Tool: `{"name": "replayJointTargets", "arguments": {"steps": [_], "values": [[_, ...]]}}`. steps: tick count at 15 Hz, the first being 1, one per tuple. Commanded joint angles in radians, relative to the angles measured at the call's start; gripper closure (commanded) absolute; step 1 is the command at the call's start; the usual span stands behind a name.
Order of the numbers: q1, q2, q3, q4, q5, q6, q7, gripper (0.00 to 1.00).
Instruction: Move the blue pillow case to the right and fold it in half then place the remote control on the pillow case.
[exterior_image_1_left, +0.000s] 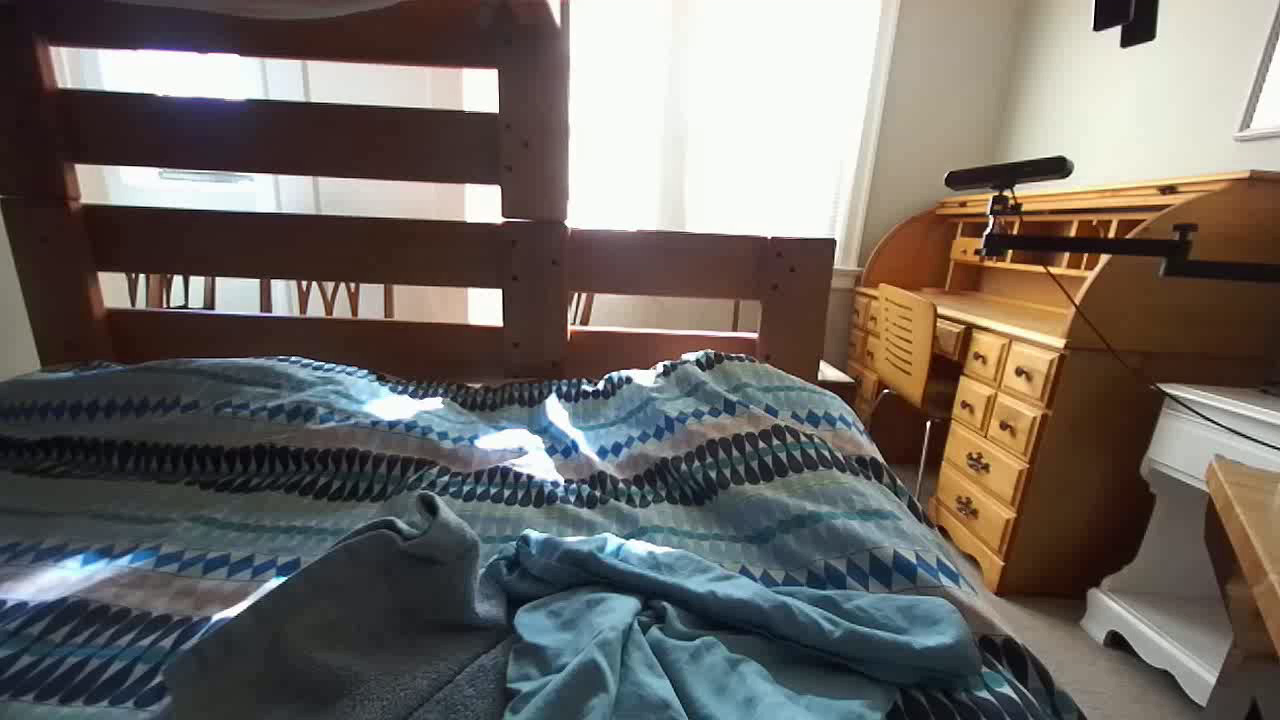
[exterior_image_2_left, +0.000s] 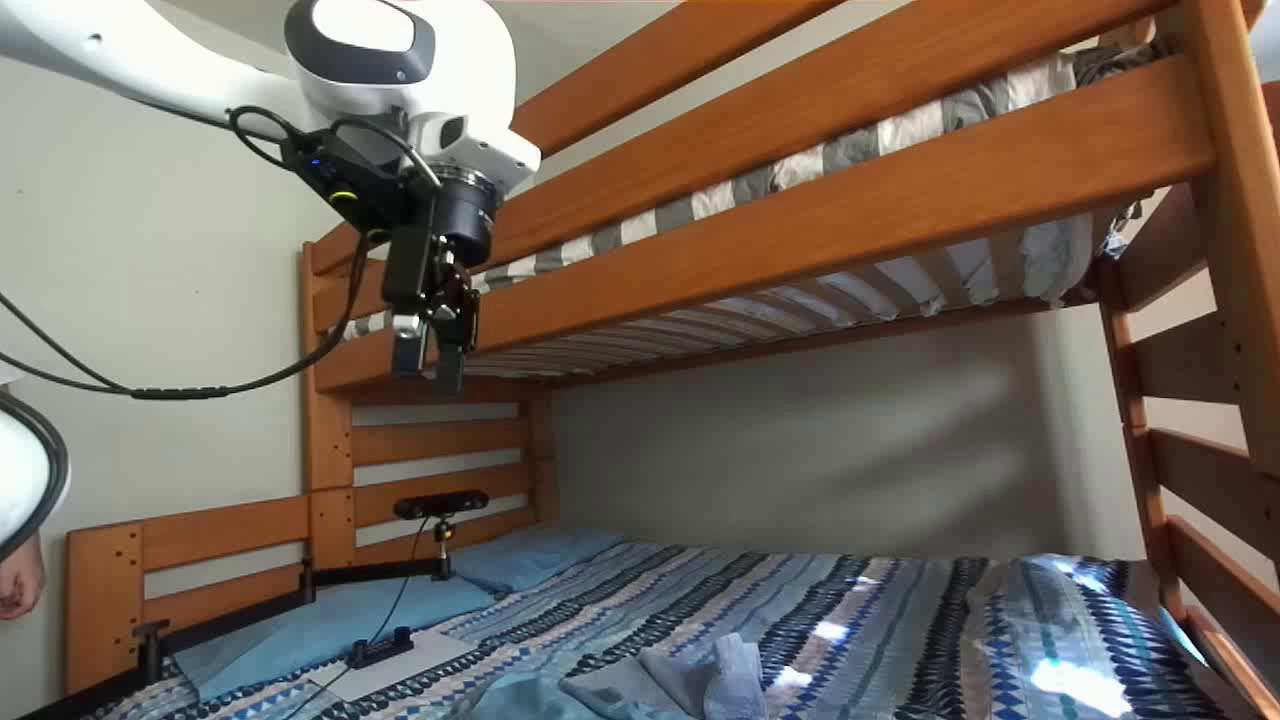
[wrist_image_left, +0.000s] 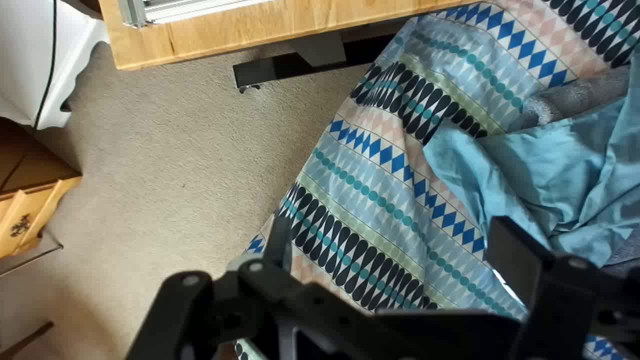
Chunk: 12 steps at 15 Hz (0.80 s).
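The blue pillow case lies crumpled on the bed, partly over a grey cloth. It shows in both exterior views (exterior_image_1_left: 740, 630) (exterior_image_2_left: 530, 696) and at the right of the wrist view (wrist_image_left: 555, 165). My gripper (exterior_image_2_left: 430, 372) hangs high above the bed, its fingers apart and empty. In the wrist view the open jaws (wrist_image_left: 392, 245) frame the patterned bedspread, with the right finger overlapping the pillow case's edge in the picture. Two dark fingertips (exterior_image_1_left: 1126, 22) show at the top right in an exterior view. I see no remote control in any view.
The grey cloth (exterior_image_1_left: 340, 620) lies beside the pillow case. A wooden bunk-bed rail (exterior_image_2_left: 850, 200) runs overhead. Blue pillows (exterior_image_2_left: 535, 556), a camera on a stand (exterior_image_2_left: 440, 505) and a black bar are at one bed end. A wooden tabletop (wrist_image_left: 200, 40) borders the bed.
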Motion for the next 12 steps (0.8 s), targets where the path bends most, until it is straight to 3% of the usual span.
{"name": "replayJointTargets", "arguments": {"steps": [1,5,8,9,12], "values": [[0.01,0.002,-0.008,0.002,-0.004,-0.002,0.005,0.0],[0.01,0.002,-0.008,0.002,-0.004,-0.002,0.005,0.0],[0.056,0.038,-0.007,-0.03,0.013,0.185,-0.097,0.0],[0.063,0.063,0.024,-0.04,-0.024,0.255,-0.099,0.0],[0.146,0.145,0.028,-0.069,0.05,0.375,-0.184,0.0]]}}
